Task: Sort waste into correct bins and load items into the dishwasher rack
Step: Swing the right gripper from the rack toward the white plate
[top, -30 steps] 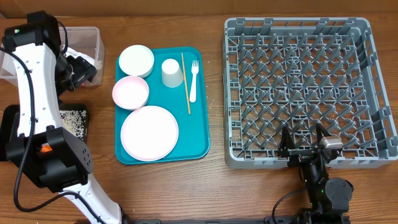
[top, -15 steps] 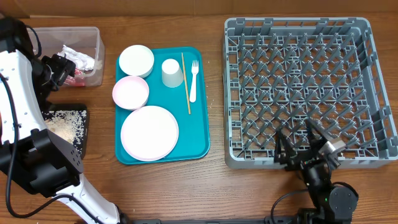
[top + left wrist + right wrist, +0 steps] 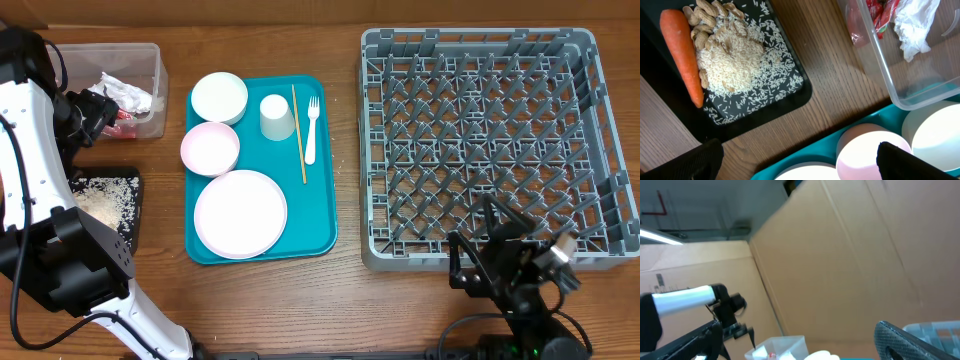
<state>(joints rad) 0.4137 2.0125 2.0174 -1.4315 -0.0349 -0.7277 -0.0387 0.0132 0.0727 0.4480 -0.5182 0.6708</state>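
Note:
In the left wrist view the orange carrot (image 3: 682,55) and beige grainy scraps (image 3: 735,60) lie in the black tray (image 3: 790,92). The red wrapper (image 3: 875,15) and white napkin (image 3: 915,25) lie in the clear tub (image 3: 900,80). My left gripper (image 3: 95,108) is open and empty, up between tub (image 3: 140,60) and black tray (image 3: 125,215). The plate (image 3: 240,213), pink-white bowl (image 3: 210,148), white bowl (image 3: 219,97), cup (image 3: 276,116), fork (image 3: 311,128) and stick (image 3: 298,135) sit on the teal tray. My right gripper (image 3: 490,250) is open and empty at the rack's front edge (image 3: 400,255).
The teal tray (image 3: 320,225) lies between the bins and the grey rack. The right wrist view looks up at a cardboard wall (image 3: 855,255), with the left arm (image 3: 690,302) and the clear tub (image 3: 777,347) far off.
The left arm swung left off the clear tub, uncovering the wrapper and napkin. The right gripper rose, tilting upward.

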